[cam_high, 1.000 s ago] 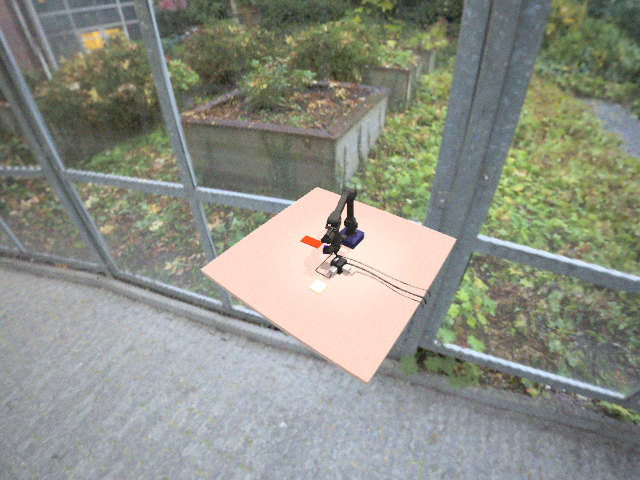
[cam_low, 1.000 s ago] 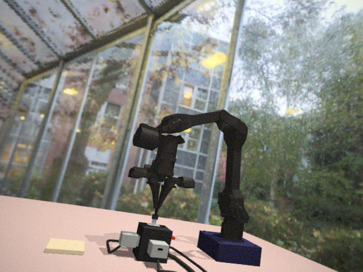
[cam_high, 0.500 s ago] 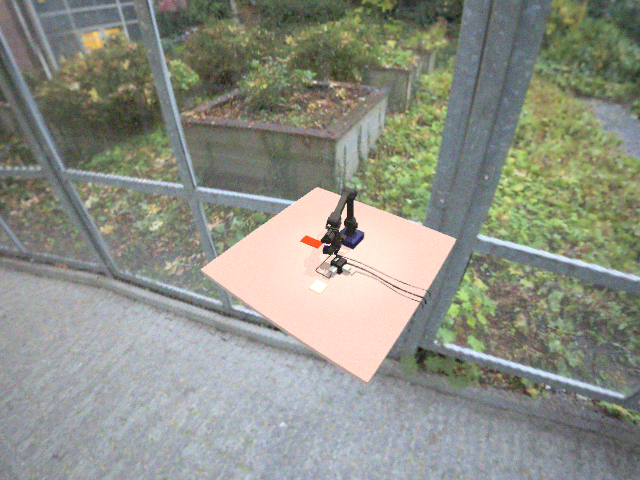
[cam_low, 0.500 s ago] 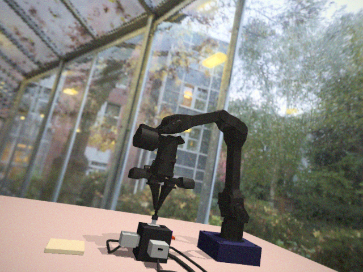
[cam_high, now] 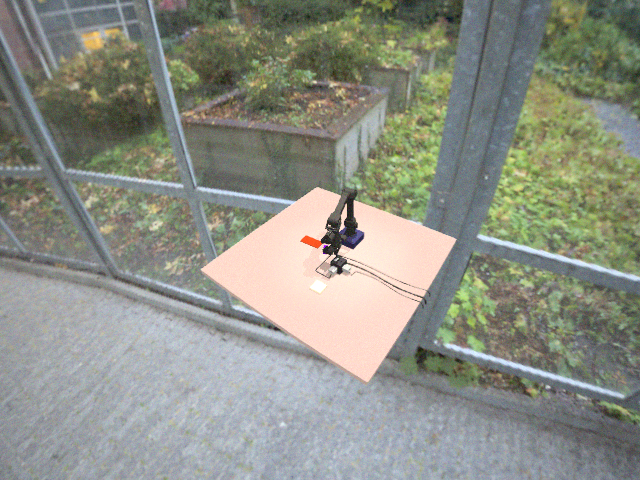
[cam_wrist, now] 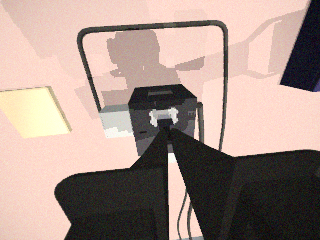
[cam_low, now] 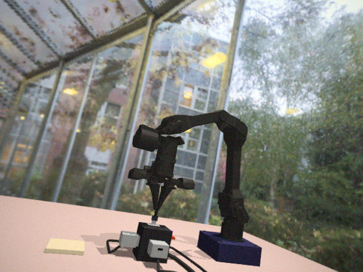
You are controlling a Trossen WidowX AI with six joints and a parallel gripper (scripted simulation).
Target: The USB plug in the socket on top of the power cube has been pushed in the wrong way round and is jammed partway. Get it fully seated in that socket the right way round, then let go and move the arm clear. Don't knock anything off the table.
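The black power cube [cam_high: 339, 264] [cam_low: 146, 243] [cam_wrist: 145, 112] stands on the table with a pale socket in its top. The USB plug [cam_low: 153, 218] has a small black body and a pale metal end. In the exterior view it stands upright over the top socket, with part of the metal end showing above the cube. My gripper [cam_low: 156, 213] [cam_wrist: 167, 133] points down and is shut on the plug's black body. In the wrist view the fingertips hide most of the plug. Which way round the plug faces cannot be told.
Pale adapters [cam_low: 129, 239] [cam_low: 158, 249] [cam_wrist: 116, 121] sit on the cube's sides, with black cables [cam_high: 388, 282] [cam_wrist: 224, 90] around it and across the table [cam_high: 361, 330]. A cream block [cam_high: 317, 286] [cam_low: 64, 246] [cam_wrist: 36, 112] and a red patch [cam_high: 310, 241] lie nearby.
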